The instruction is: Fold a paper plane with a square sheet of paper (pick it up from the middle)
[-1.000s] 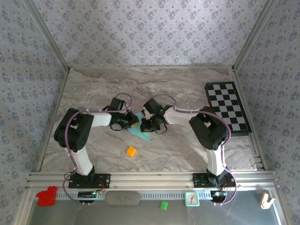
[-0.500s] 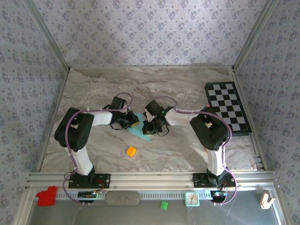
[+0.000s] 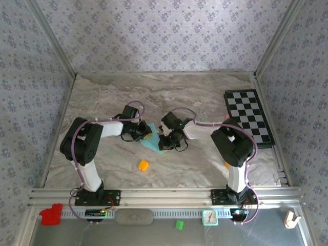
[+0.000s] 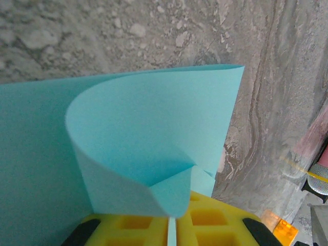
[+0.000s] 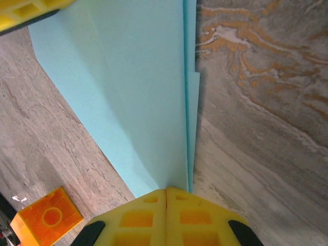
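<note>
Teal-blue paper — the sheet of paper [image 3: 154, 145] — lies near the middle of the marbled table [image 3: 102, 97], between the two grippers, which meet over it from either side. Seen from above, it shows as a small slanted patch, partly covered by both wrists.

The left gripper [image 3: 145, 134] reaches in from the left. In its wrist view its yellow fingers [image 4: 128, 225] are drawn together at the bottom edge, with a thin strip of the sheet [image 4: 154, 118] pinched between them. From that grip the paper curls up and over in a soft loop, while the rest lies flat on the table.

The right gripper [image 3: 163, 141] comes in from the right. In its own view its yellow pads [image 5: 133, 218] are pressed together with no gap, sliding along the top of the near end of a long straight folded edge of the sheet [image 5: 133, 92]. Layers are stacked along that edge, one slightly offset from the other.

An orange cube [image 3: 143, 165] sits on the table nearer the arm bases, apart from the paper — the right wrist view shows it at lower left [image 5: 46, 220]. A checkered board [image 3: 248, 118] lies at the table's right side, well apart.
</note>
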